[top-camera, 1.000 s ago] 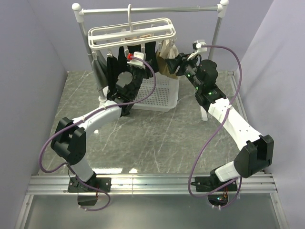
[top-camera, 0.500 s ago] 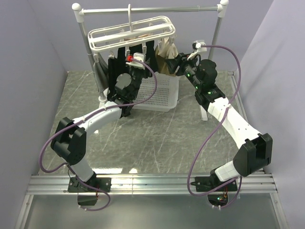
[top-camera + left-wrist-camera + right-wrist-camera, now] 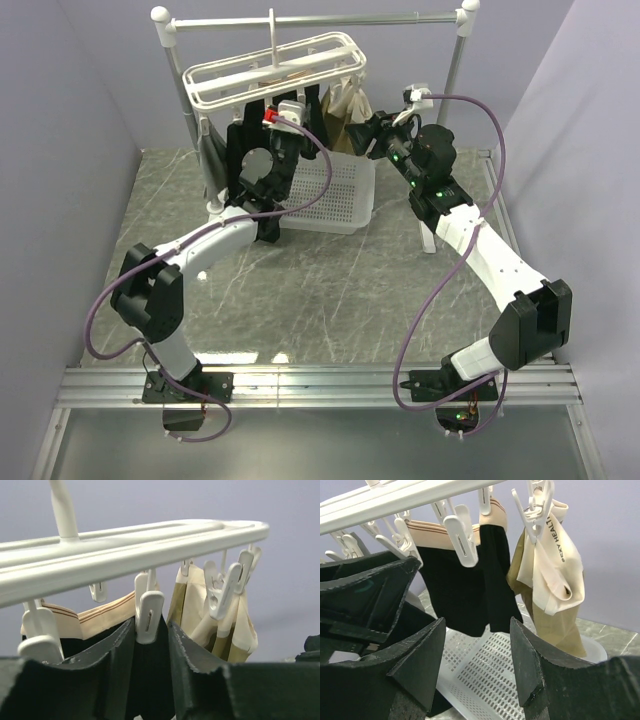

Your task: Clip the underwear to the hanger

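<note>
Top view: left gripper (image 3: 284, 126) is raised right under the hanger (image 3: 275, 72), which hangs by its hook from the rail stand (image 3: 310, 18). Its jaws are lost against the black underwear (image 3: 243, 140), so their gap can't be read here. Right gripper (image 3: 369, 132) is off the hanger's right end, just beside the tan garment (image 3: 345, 105). White basket (image 3: 340, 195) sits on the table (image 3: 330, 300) below both grippers. Grey garment (image 3: 210, 150) hangs far to the left of the left jaws.

Left wrist: left gripper (image 3: 150, 630) has its jaws part open with one white peg (image 3: 149, 614) standing between the tips, very close to both fingers (image 3: 117, 665). Can't tell whether they are pressing it. Black underwear (image 3: 147, 680) fills the gap below the peg. Hanger bar (image 3: 150, 545) runs just above the jaws. Tan garment (image 3: 237, 625) hangs up and to the right of the right jaw.

Right wrist: right gripper (image 3: 477, 640) has its jaws wide apart with nothing in them. Underwear (image 3: 465, 590) hangs ahead of and above the gap, not touching the jaws, pinched at the top by a peg (image 3: 462, 537) under the hanger bar (image 3: 395, 500). Tan garment (image 3: 550, 580) is above the right jaw. Basket (image 3: 485, 675) shows through the gap, beyond it.
</note>
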